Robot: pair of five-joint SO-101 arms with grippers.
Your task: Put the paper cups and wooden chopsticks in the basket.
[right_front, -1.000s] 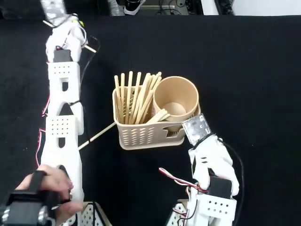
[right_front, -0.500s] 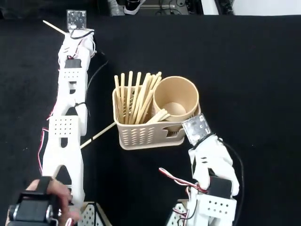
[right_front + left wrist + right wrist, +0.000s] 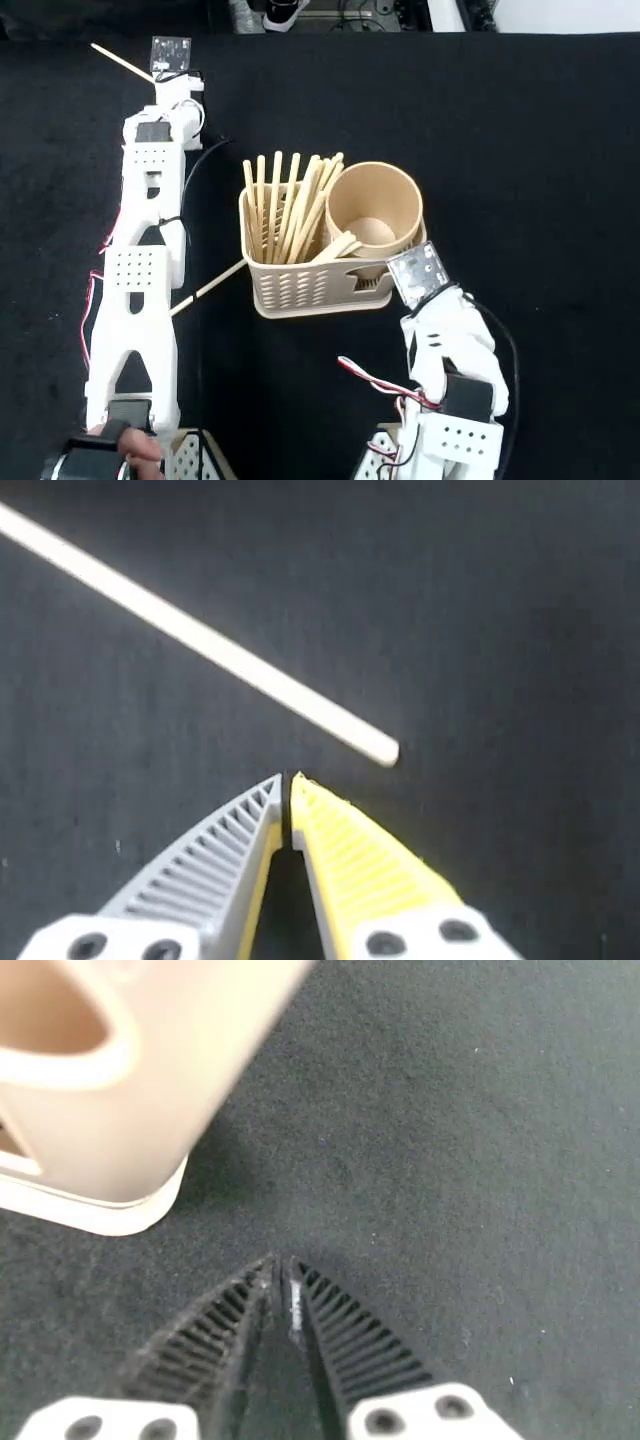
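- black table: mostly tidied by the look of it; I'd call the job nearly done
- basket: sits mid-table in the high view; already loaded
- paper cup: upright in the basket's 3 o'clock half; can't tell if more are nested inside
- bundle of wooden chopsticks: standing in the 9 o'clock half; done
- loose chopstick: on the table at the basket's 8 o'clock, its end touching or just beside the wall; needs collecting
- far chopstick: out at the table's 11 o'clock; also left to do
- left gripper: pinched closed, nothing in it; tips just short of the far chopstick's end
- right gripper: closed too, empty; over the table at the basket's 5 o'clock corner
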